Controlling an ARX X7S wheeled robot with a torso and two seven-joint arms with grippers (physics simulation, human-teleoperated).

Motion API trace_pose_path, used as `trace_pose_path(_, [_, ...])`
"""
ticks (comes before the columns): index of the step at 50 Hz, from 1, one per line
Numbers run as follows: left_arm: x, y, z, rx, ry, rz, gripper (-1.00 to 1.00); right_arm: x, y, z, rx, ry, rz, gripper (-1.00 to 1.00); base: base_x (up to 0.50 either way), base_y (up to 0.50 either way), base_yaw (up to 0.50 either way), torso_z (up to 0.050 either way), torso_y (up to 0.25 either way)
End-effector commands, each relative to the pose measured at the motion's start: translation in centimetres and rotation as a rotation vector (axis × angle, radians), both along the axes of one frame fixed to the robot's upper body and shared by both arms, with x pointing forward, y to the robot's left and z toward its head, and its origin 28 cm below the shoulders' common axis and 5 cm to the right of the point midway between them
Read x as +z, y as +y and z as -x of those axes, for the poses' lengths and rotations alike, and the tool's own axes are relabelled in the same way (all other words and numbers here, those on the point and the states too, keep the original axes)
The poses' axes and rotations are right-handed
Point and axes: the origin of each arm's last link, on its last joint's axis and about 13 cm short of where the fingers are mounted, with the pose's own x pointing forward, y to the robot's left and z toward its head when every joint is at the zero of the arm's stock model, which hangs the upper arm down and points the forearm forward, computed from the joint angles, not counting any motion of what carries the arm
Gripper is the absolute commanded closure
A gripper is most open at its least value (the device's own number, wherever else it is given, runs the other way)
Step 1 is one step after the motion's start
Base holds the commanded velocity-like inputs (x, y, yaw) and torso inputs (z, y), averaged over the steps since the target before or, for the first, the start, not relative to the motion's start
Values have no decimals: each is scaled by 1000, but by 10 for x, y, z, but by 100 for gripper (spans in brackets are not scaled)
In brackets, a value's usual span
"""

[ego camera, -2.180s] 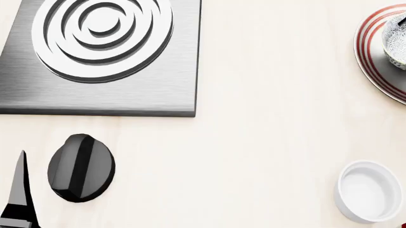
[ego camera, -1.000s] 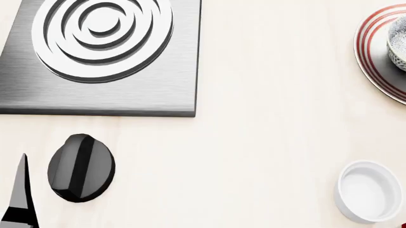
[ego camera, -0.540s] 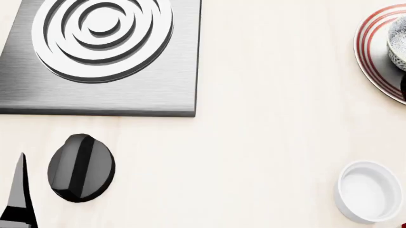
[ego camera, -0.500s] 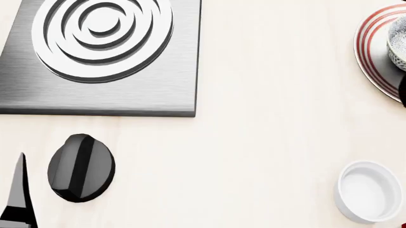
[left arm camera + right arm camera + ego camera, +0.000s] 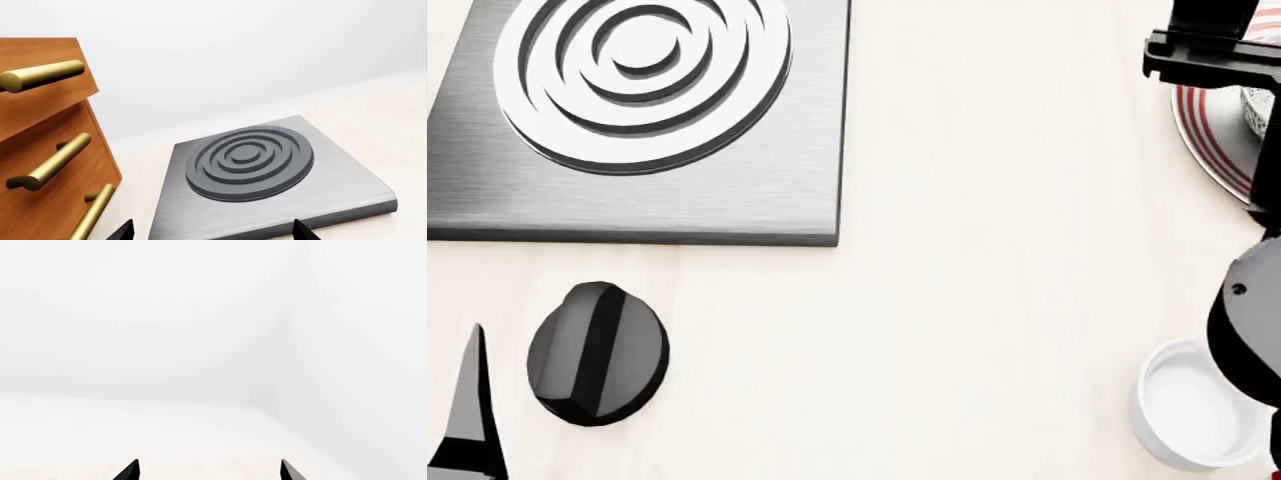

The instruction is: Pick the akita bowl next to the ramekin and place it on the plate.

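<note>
The plate [image 5: 1201, 130], white with red rings, lies at the right edge of the head view. On it a sliver of the grey-patterned akita bowl [image 5: 1265, 100] shows; my right arm [image 5: 1214, 40] hides the rest. The white ramekin [image 5: 1188, 405] stands near the front right, partly behind the same arm's lower part [image 5: 1248, 325]. My right gripper [image 5: 209, 472] is open with nothing between its tips, and its camera faces only bare white walls. My left gripper [image 5: 212, 232] is open and empty too, low at the front left, facing the burner.
A steel hob plate with a ringed burner [image 5: 641, 70] fills the back left, also in the left wrist view as the burner [image 5: 250, 160]. A black knob [image 5: 598, 352] lies in front of it. Wooden drawers with brass handles [image 5: 47, 165] stand to one side of the hob.
My right arm has swung into the head view from the right, now covering most of the bowl and parts of the plate and ramekin. The left arm has hardly moved.
</note>
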Motion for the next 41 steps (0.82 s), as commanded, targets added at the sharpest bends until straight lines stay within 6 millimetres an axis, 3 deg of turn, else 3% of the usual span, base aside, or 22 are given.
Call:
trace_pose_path(1, [1,1,1,-9,16,5,-100,-10,16,19,80,-76,80,-100,0,0,0,0,0])
trace_pose_path(41, [3,2,1,-8,14,13,-100,-62,60,72,162,-166,221,-100,0,0,0,0,0])
